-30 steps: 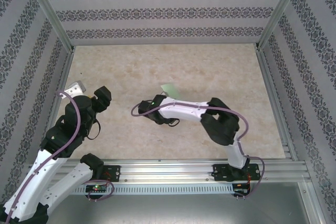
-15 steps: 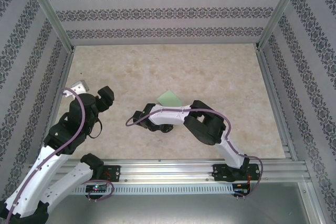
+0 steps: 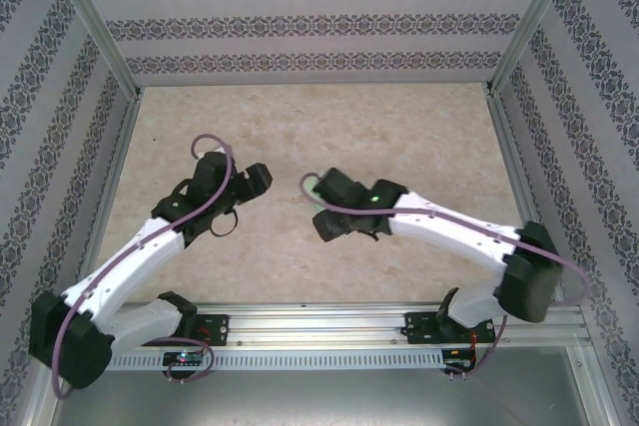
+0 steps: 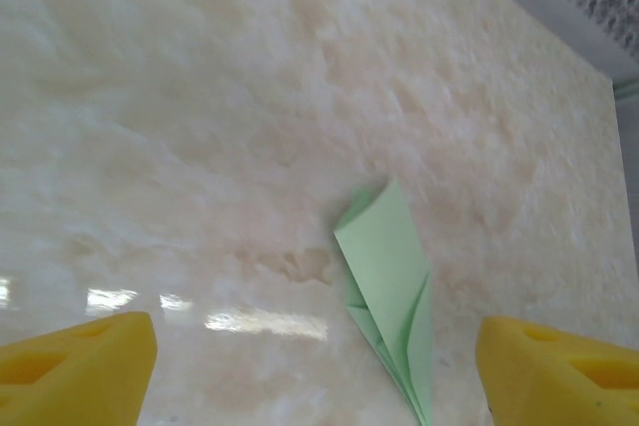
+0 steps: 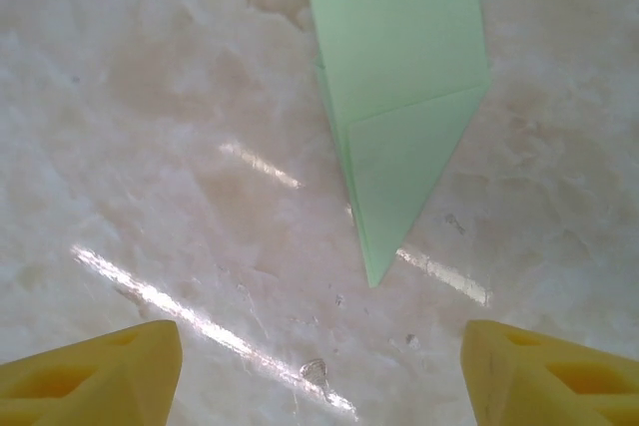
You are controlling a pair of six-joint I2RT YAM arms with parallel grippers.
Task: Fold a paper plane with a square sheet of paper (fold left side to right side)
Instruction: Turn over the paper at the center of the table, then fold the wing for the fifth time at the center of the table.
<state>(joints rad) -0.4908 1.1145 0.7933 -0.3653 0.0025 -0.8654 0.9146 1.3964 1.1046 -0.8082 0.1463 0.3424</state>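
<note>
The square sheet of paper is folded into a slim, pale green paper plane [image 5: 399, 97] that lies flat on the marble table [image 3: 419, 137]. Its pointed tip [image 5: 374, 281] faces my right gripper [image 5: 319, 381]. That gripper hovers just short of the tip, open, its yellow fingertips [image 5: 554, 376] wide apart with only bare table between them. In the left wrist view the paper plane [image 4: 391, 281] lies ahead and slightly right of my left gripper [image 4: 315, 376], which is open and holds nothing. In the top view my left gripper [image 3: 262, 179] and right gripper [image 3: 324, 221] face each other mid-table.
Patterned walls [image 3: 319, 22] and aluminium posts [image 3: 95, 22] enclose the table on three sides. A metal rail [image 3: 329, 326] with both arm bases runs along the near edge. Bare table lies behind and to either side of the arms.
My right gripper has opened and let go of the paper, which now lies on the table. The right arm swung round. My left arm reached in from the left edge toward the centre.
</note>
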